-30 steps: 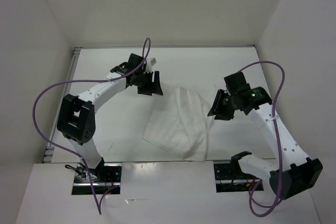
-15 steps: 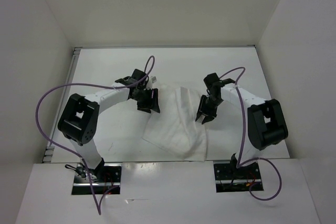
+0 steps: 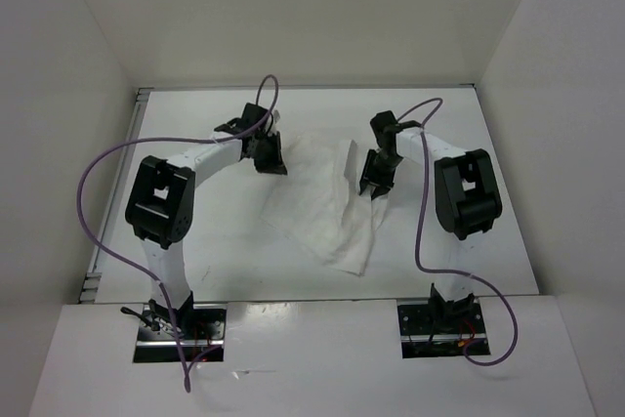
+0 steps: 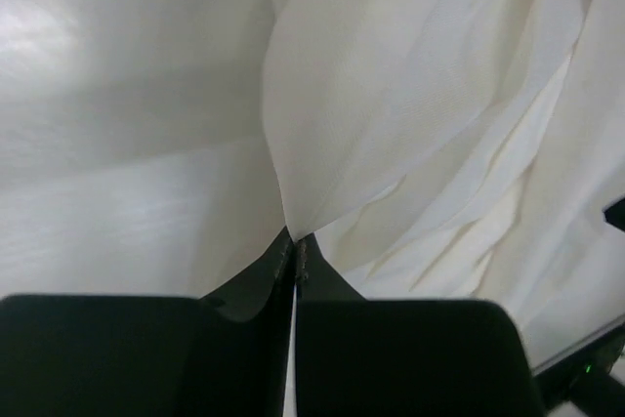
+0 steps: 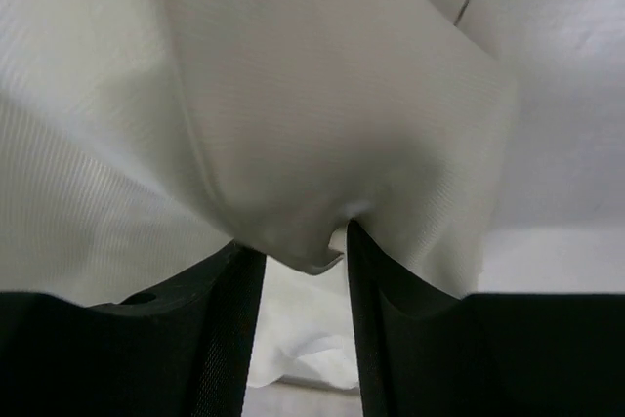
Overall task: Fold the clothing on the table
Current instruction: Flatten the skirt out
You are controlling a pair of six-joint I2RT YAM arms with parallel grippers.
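The clothing (image 3: 322, 210), a wrinkled white garment, lies in the middle of the table (image 3: 195, 241). My left gripper (image 3: 271, 157) sits at its far left corner. In the left wrist view the left gripper (image 4: 294, 238) is shut, pinching a pointed fold of the clothing (image 4: 410, 95) between its tips. My right gripper (image 3: 375, 183) is at the garment's far right edge. From the right wrist, the right gripper (image 5: 298, 239) has its jaws apart, and the clothing (image 5: 293, 95) drapes over the tips with a hem dipping into the gap.
White walls (image 3: 78, 95) enclose the table on three sides. Purple cables (image 3: 98, 173) loop over both arms. The arm bases (image 3: 176, 324) are bolted at the near edge. Bare tabletop (image 3: 459, 144) lies either side of the garment.
The right arm has swung inward onto the garment's far edge. The left gripper has closed on the far left corner. The cloth has bunched and shifted slightly.
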